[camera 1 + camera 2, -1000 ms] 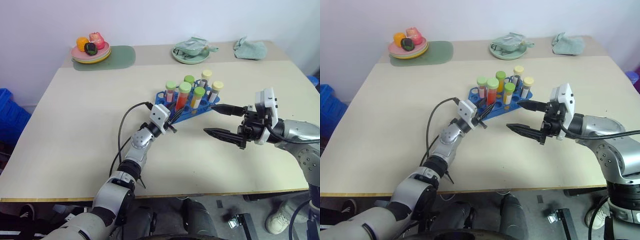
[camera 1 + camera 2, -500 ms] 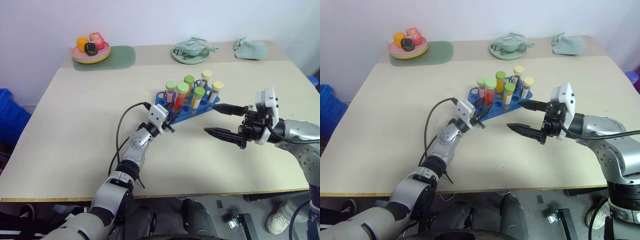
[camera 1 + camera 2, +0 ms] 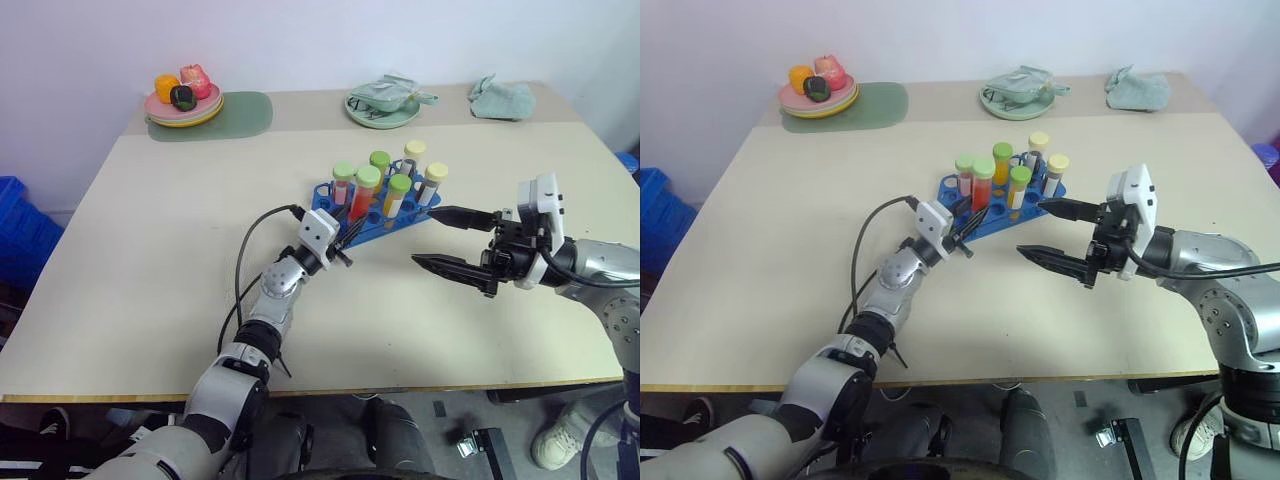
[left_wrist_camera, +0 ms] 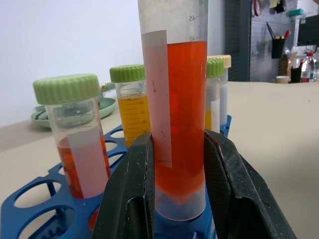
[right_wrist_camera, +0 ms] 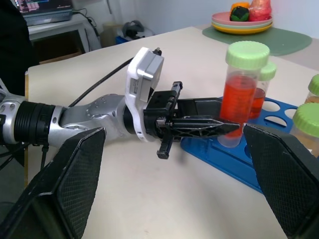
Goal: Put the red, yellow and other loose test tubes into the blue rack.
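Note:
The blue rack (image 3: pixel 402 222) sits mid-table and holds several capped tubes upright. The red tube with a green cap (image 3: pixel 361 203) is held up just over the rack's front; my left gripper (image 3: pixel 349 229) is shut on its lower part, one finger (image 4: pixel 130 199) on each side of the tube (image 4: pixel 180 114). A yellow-orange tube with a green cap (image 3: pixel 396 197) stands beside it, and cream-capped tubes (image 3: pixel 432 183) stand at the rack's right end. My right gripper (image 3: pixel 424 237) hangs open above the table just right of the rack, holding nothing. No tube lies loose on the table.
At the back of the table are a fruit plate (image 3: pixel 182 102) on a green mat (image 3: pixel 245 112), a green plate with a cloth (image 3: pixel 383 106) and a crumpled cloth (image 3: pixel 500 98). A black cable (image 3: pixel 243 262) loops from my left wrist. A blue bin (image 3: pixel 15 225) stands left of the table.

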{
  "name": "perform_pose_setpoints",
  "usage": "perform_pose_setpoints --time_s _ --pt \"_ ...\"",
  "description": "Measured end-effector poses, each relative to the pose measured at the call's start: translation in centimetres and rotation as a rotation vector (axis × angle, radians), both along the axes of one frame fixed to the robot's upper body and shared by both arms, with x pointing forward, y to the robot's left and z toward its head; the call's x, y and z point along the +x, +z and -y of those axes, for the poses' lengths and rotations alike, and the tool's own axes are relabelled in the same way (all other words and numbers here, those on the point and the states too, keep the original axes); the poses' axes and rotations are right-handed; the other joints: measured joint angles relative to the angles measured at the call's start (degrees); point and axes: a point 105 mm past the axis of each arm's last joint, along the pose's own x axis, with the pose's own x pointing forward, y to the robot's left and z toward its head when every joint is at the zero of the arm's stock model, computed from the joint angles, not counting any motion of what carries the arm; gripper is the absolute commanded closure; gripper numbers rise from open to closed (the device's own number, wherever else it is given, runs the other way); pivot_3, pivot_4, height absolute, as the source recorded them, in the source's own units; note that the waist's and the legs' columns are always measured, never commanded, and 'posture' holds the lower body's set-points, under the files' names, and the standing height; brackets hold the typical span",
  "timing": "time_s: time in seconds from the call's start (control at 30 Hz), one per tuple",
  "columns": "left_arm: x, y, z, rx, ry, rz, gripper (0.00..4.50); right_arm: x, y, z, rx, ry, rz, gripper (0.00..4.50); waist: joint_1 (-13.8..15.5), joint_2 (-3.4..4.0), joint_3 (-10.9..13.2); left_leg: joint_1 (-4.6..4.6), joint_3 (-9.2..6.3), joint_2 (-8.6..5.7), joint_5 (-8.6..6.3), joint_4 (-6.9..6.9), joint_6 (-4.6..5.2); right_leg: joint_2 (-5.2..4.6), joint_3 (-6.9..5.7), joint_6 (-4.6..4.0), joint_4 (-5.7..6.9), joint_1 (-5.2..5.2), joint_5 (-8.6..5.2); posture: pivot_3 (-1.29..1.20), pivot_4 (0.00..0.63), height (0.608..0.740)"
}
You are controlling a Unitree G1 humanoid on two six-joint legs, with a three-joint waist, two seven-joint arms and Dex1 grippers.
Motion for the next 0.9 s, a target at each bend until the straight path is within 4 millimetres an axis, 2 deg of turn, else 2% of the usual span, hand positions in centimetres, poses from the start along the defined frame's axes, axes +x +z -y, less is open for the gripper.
perform_pose_setpoints --time_s 0.17,0.9 --pt "-0.12 -0.04 0.51 -0.009 -0.009 -0.012 3.72 -0.10 0.05 -0.03 -0.001 0.003 0.001 0.00 0.1 0.00 0.0 0.01 0.00 0.00 0.00 0.00 0.00 0.00 0.00 0.00 0.00 0.01 0.00 0.00 0.150 0.740" --pt "0.08 0.17 -0.43 -0.037 0.039 -0.013 3.72 -0.14 -0.06 0.00 -0.001 0.003 -0.004 0.00 0.4 0.00 0.0 0.02 0.01 0.00 0.00 0.01 0.00 0.00 0.01 0.00 0.01 0.01 0.00 0.00 0.150 0.740"
